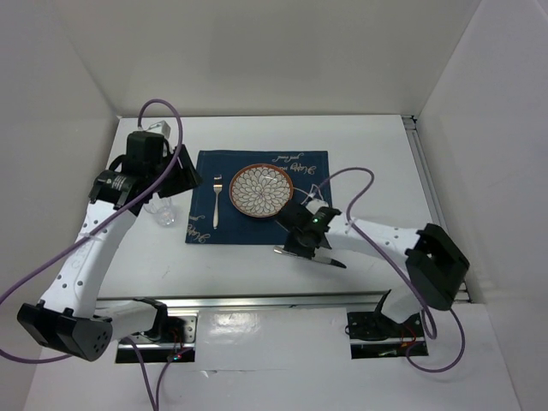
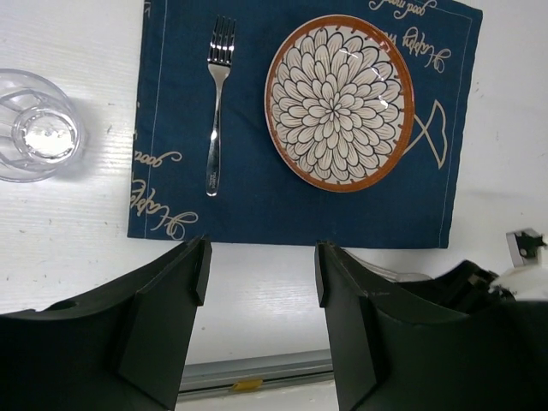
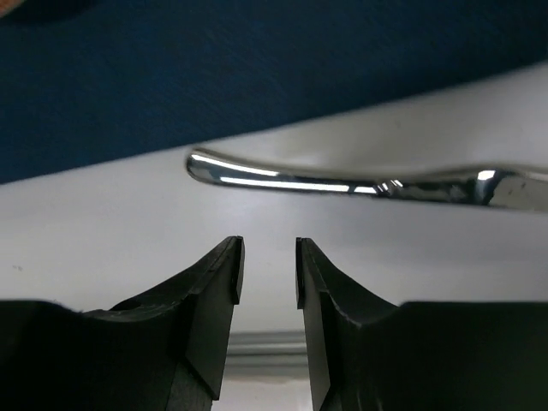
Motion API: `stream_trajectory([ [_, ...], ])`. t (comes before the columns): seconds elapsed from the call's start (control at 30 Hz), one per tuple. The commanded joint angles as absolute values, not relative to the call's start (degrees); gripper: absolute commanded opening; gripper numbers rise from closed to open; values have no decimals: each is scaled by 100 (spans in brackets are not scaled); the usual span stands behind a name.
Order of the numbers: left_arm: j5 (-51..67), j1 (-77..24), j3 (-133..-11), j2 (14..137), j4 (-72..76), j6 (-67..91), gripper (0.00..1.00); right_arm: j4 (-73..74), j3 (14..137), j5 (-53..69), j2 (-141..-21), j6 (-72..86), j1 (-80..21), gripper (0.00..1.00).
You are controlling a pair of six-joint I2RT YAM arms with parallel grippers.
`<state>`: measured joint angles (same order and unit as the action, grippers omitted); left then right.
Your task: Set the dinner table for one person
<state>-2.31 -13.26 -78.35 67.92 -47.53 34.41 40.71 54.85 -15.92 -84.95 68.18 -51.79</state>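
Note:
The white dinner table [image 1: 368, 154] carries a navy placemat [image 1: 202, 224] with a flower-patterned plate [image 1: 260, 190] and a fork [image 1: 217, 202] to the plate's left. A clear glass [image 1: 164, 215] stands on the table left of the mat. A silver utensil [image 1: 313, 258], knife or spoon I cannot tell, lies on the table just off the mat's front right corner. My right gripper [image 1: 297, 242] is low beside it, jaws slightly open and empty; its handle [image 3: 342, 184] lies just past the fingertips [image 3: 228, 265]. My left gripper [image 1: 187, 176] is open and empty, high above the mat's left edge.
The left wrist view shows the fork [image 2: 216, 111], plate [image 2: 339, 101], glass [image 2: 36, 124] and placemat [image 2: 257, 201] below the open left gripper [image 2: 259, 274]. White walls enclose the table. A metal rail [image 1: 282, 301] runs along the near edge.

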Motion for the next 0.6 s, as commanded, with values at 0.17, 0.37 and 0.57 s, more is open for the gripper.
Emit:
stream_trajectory([
  [0.17, -448, -1327, -8051, 6609, -4737, 3173, 69, 3147, 6302, -1689, -9694, 5248, -4940, 42],
  [0.37, -554, -1327, -8051, 6609, -4737, 3173, 69, 2725, 6144, -1336, -9940, 5247, -4939, 43],
  [0.57, -554, -1327, -7998, 6609, -4737, 3120, 69, 2522, 5871, -1047, -9940, 5247, -4939, 43],
])
